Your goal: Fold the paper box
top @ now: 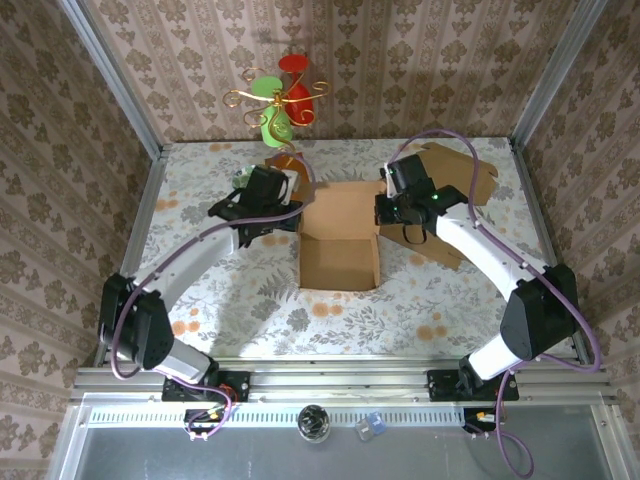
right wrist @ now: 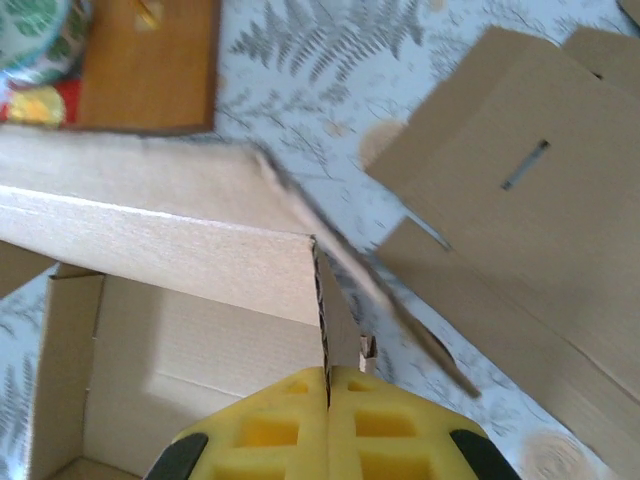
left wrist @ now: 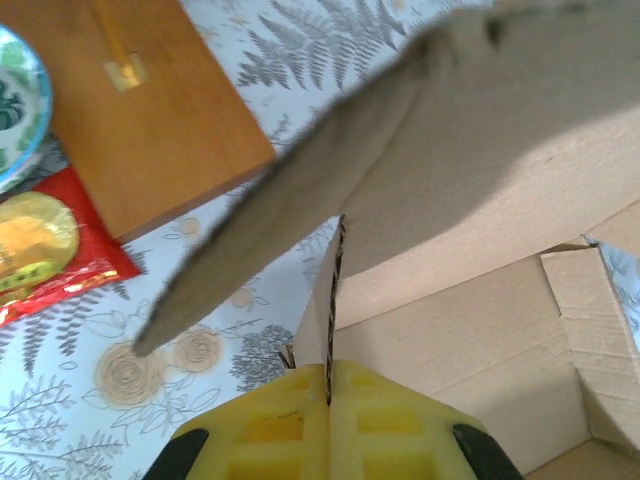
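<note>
The brown paper box sits open-topped at the middle of the table, its back flap standing up. My left gripper is at the box's left wall and my right gripper at its right wall. In the left wrist view the yellow fingers are shut on the thin upright edge of the box wall, with the box floor to the right. In the right wrist view my right gripper is likewise shut on the corrugated wall edge, the box's inside lying to the left.
A second flat cardboard sheet lies at the back right, beside the right arm. A wooden board with a red packet and a patterned dish sits behind the box on the left. A wire ornament stands at the back.
</note>
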